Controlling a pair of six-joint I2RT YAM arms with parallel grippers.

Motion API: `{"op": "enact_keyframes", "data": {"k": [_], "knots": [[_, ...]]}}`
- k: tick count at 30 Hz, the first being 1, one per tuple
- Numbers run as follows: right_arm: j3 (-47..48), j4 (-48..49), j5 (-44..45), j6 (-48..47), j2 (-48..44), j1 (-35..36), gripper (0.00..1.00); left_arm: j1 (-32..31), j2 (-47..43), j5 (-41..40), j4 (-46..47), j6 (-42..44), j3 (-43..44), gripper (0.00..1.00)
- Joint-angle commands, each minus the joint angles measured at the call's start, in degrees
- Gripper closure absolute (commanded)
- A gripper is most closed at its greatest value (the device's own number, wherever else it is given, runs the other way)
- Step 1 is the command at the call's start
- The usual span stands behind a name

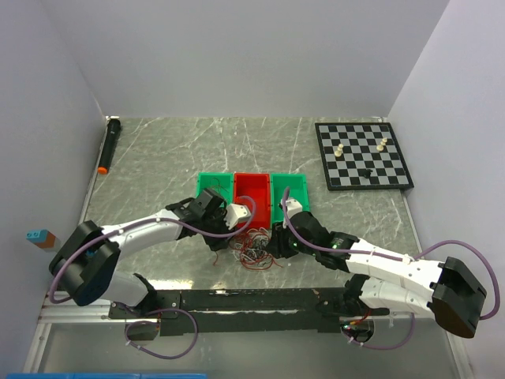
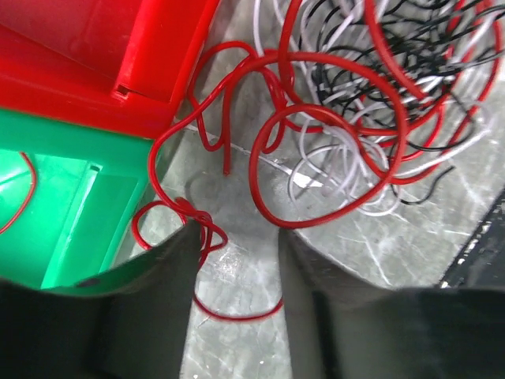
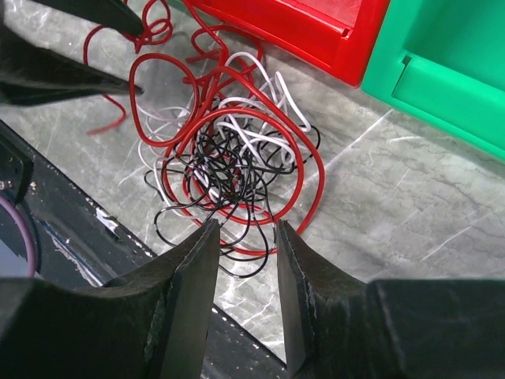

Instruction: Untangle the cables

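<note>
The cables [image 1: 254, 251] lie as one tangle of red, white and black wires on the marble table, just in front of the red bin [image 1: 252, 197]. My left gripper [image 1: 225, 234] is open at the tangle's left edge. In the left wrist view [image 2: 237, 237] a loose red loop [image 2: 237, 314] lies on the table between its fingers, and the tangle [image 2: 355, 118] spreads beyond. My right gripper [image 1: 276, 241] is open at the tangle's right side. In the right wrist view [image 3: 246, 229] its tips straddle black loops at the near edge of the tangle [image 3: 229, 158].
Two green bins [image 1: 215, 188] [image 1: 289, 192] flank the red bin; the left one holds a red wire [image 2: 20, 197]. A chessboard [image 1: 363, 154] with pieces lies at back right. A black marker [image 1: 108, 146] lies at back left. The black rail [image 1: 252, 300] runs along the near edge.
</note>
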Motion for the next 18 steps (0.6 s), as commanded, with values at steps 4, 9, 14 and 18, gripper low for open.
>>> {"op": "enact_keyframes", "data": {"k": [4,9,14,18], "knots": [[-0.2,1.0,-0.2,1.0,-1.1,-0.2,0.59,-1.1,1.6,-1.0,2.6,0.8,0.5,0.84],[-1.1,1.9,-0.7,0.8,0.0,-0.2,0.59,-1.1,-0.9,-0.2,0.1,1.0,1.1,0.99],[-0.4,3.8,-3.2,-0.7,3.9,-0.2,0.59,-1.0,-5.5,1.7,-1.6,2.5,1.5,0.99],[0.9,3.8,-3.9,-1.6,6.1,-0.2,0.59,0.2,-6.9,4.0,-6.3,1.7,7.6,0.99]]}}
